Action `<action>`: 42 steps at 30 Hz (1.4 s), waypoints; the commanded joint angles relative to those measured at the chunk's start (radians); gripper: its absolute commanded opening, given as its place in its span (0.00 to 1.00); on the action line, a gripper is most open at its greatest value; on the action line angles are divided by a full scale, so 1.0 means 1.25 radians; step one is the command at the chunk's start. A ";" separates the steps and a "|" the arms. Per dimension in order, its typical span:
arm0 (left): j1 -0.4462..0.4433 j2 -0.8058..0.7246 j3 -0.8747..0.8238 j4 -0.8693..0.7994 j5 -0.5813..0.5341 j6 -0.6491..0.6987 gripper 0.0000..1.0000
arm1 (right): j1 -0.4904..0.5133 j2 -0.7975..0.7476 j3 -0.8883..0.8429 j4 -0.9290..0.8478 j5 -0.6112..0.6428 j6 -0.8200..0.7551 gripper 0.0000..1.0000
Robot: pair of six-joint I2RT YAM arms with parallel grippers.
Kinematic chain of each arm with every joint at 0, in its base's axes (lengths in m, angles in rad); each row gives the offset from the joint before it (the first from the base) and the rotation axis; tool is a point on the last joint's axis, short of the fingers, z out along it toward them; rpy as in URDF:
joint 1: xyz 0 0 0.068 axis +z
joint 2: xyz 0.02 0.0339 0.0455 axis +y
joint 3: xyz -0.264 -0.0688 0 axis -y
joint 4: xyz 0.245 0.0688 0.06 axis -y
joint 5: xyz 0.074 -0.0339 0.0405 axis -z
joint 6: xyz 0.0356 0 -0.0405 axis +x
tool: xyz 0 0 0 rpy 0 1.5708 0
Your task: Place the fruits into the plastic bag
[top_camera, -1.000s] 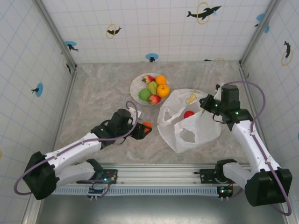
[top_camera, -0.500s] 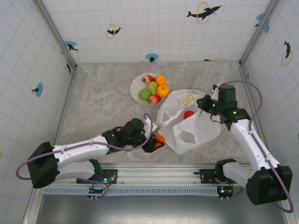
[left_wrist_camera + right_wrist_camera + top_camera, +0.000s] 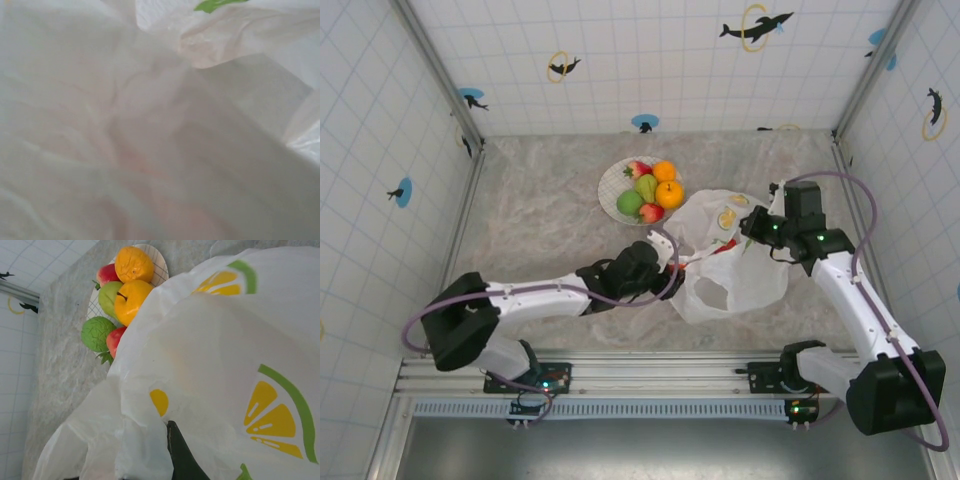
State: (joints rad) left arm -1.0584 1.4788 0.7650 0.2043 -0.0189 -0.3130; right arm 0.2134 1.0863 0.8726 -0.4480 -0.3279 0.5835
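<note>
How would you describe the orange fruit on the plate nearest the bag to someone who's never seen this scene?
Find the white gridded plate at the table's back, left of the plastic bag. On its bag-side edge sits a smooth yellow-orange fruit. Unlike the rougher orange behind it, it has a dark stem in its top.

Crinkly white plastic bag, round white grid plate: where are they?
Crinkly white plastic bag [image 3: 755, 280]: top view, lower body.
Round white grid plate [image 3: 609, 188]: top view, bare left rim.
</note>
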 commanded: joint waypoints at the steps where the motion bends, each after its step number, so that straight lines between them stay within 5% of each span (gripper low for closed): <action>1: 0.004 0.063 0.047 0.058 -0.059 0.012 0.60 | 0.010 -0.019 0.002 0.025 -0.038 0.024 0.00; 11: 0.004 0.211 0.128 0.185 -0.056 -0.036 0.65 | 0.042 -0.127 -0.171 0.257 -0.054 0.258 0.00; 18: 0.047 0.212 0.084 0.206 -0.110 -0.103 0.65 | 0.041 -0.127 -0.137 0.190 -0.024 0.208 0.00; 33: 0.090 0.372 0.235 0.148 0.096 -0.121 0.68 | 0.064 -0.103 -0.186 0.318 -0.105 0.286 0.00; 42: 0.092 0.369 0.255 0.161 0.147 -0.094 0.82 | 0.046 -0.107 -0.173 0.237 -0.077 0.222 0.00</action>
State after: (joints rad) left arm -0.9417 1.9564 1.0649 0.4057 0.1246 -0.4461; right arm 0.2810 0.9569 0.6468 -0.1177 -0.4393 0.9039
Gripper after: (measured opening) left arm 0.818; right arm 0.040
